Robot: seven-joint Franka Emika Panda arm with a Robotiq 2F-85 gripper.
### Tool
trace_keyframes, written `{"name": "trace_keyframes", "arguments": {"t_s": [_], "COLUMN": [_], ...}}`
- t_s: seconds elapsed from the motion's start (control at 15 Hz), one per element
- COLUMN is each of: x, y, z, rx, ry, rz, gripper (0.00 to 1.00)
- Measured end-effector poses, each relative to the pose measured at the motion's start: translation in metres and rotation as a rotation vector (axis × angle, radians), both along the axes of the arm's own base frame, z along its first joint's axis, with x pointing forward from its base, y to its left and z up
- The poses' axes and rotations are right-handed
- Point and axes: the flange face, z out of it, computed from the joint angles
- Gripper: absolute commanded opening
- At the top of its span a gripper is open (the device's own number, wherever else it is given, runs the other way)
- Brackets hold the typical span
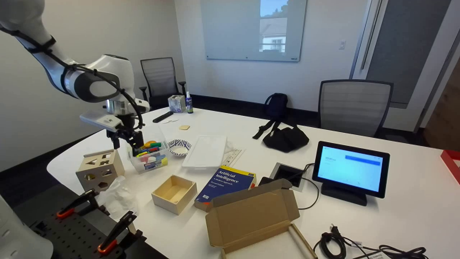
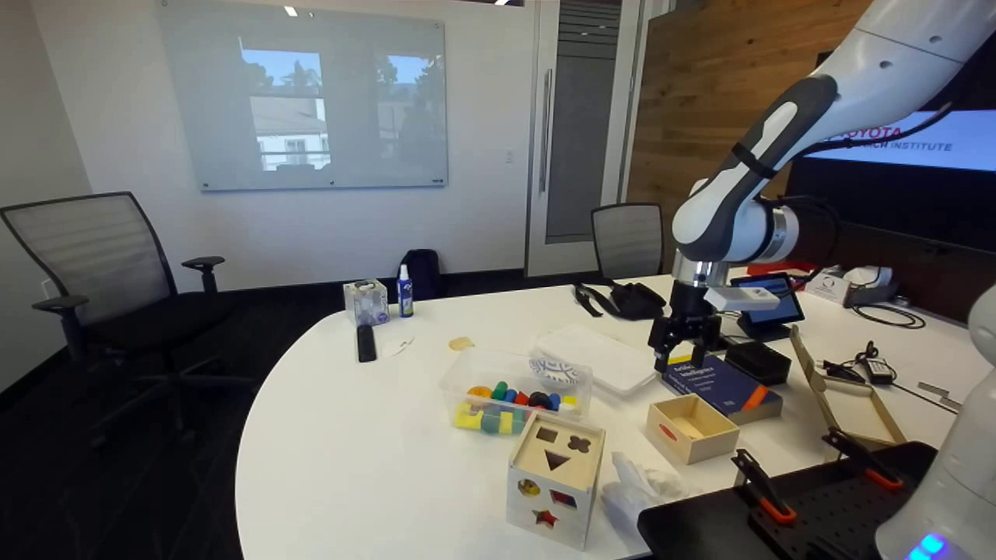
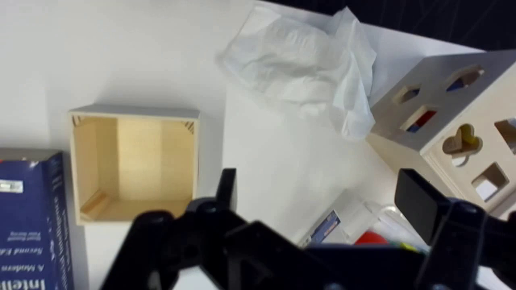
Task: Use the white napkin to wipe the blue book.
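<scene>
The white napkin (image 1: 118,198) lies crumpled on the table near its edge, beside the wooden shape-sorter cube; it also shows in an exterior view (image 2: 642,486) and at the top of the wrist view (image 3: 300,64). The dark navy blue book (image 1: 226,183) lies flat with its cover up and a yellow band at its far end. It also shows in an exterior view (image 2: 712,381) and at the left edge of the wrist view (image 3: 24,225). My gripper (image 3: 316,179) is open and empty, pointing down above the table. It also shows in both exterior views (image 1: 125,144) (image 2: 679,362).
An open wooden box (image 1: 165,204) stands between napkin and book. The shape-sorter cube (image 2: 523,505) and a clear bin of blocks (image 1: 149,166) stand nearby. A white lid (image 1: 205,151), a bowl (image 1: 179,147), a brown cardboard box (image 1: 251,212) and a tablet (image 1: 350,165) are around.
</scene>
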Motion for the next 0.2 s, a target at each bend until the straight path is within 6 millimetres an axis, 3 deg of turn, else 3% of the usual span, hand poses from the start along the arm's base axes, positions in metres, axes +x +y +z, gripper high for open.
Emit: {"name": "trace_keyframes", "arguments": {"t_s": [0.2], "x": [0.009], "y": [0.003], "z": [0.026], "rx": [-0.006], "ry": [-0.095], "rz": [-0.007], "gripper": [1.00]}}
